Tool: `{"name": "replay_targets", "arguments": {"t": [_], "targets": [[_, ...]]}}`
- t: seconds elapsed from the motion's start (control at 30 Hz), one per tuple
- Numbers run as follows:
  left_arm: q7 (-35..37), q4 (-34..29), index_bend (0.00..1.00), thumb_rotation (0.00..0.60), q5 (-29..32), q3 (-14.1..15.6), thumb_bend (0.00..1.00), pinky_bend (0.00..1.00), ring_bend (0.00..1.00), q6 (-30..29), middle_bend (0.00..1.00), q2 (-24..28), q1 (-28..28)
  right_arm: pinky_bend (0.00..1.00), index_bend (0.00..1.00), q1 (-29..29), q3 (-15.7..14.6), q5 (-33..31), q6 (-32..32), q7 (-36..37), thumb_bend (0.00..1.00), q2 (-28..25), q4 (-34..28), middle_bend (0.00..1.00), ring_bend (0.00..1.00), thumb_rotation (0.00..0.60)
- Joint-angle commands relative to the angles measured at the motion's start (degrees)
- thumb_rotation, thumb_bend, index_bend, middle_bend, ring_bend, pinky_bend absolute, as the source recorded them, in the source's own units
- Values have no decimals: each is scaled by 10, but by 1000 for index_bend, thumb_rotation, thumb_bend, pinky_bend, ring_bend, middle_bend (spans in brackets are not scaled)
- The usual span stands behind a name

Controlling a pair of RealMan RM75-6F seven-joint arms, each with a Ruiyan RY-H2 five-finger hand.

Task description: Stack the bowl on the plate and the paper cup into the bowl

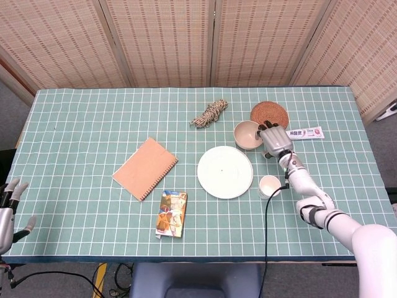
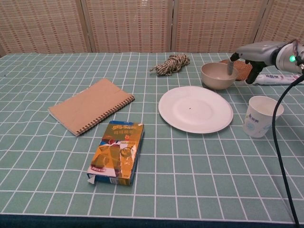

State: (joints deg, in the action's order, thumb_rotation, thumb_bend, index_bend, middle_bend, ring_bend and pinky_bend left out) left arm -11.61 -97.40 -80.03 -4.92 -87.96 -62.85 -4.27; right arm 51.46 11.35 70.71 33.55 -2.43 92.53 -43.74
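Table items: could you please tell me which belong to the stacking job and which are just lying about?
Job: bowl, plate, paper cup, right hand.
Lying about: notebook, snack box, rope bundle, woven coaster, tube.

From the head view we look steeply down on the whole table (image 1: 93, 112), screens behind. From the chest view we look low and near across it. Both share the plate (image 1: 225, 172) and notebook (image 2: 91, 105).
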Motion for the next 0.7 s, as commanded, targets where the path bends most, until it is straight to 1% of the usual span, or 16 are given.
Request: {"name": "replay_targets", "arguments": {"t": [0.03, 0.27, 0.5, 0.7], "targets": [[-1, 0, 128, 600, 0, -1, 286, 31, 87, 0, 19, 0, 0, 208, 385, 6, 0, 4, -2, 10, 286, 13, 18, 219, 90, 600], [-1, 1, 128, 600, 3, -1, 286, 32, 87, 2, 19, 2, 1, 208, 426, 19, -1, 7, -13, 22, 301, 34, 54, 236, 90, 600], [0, 2, 130, 600, 3, -2, 287, 32, 87, 3, 19, 2, 1, 208, 492, 25, -3, 12, -15, 26, 307, 49, 74, 265, 90, 600], [1, 4, 137, 600, 4, -2, 287, 32, 87, 3, 19, 0, 2, 208, 512, 28, -5, 13, -20, 25, 341, 57, 87, 274, 90, 600]]}}
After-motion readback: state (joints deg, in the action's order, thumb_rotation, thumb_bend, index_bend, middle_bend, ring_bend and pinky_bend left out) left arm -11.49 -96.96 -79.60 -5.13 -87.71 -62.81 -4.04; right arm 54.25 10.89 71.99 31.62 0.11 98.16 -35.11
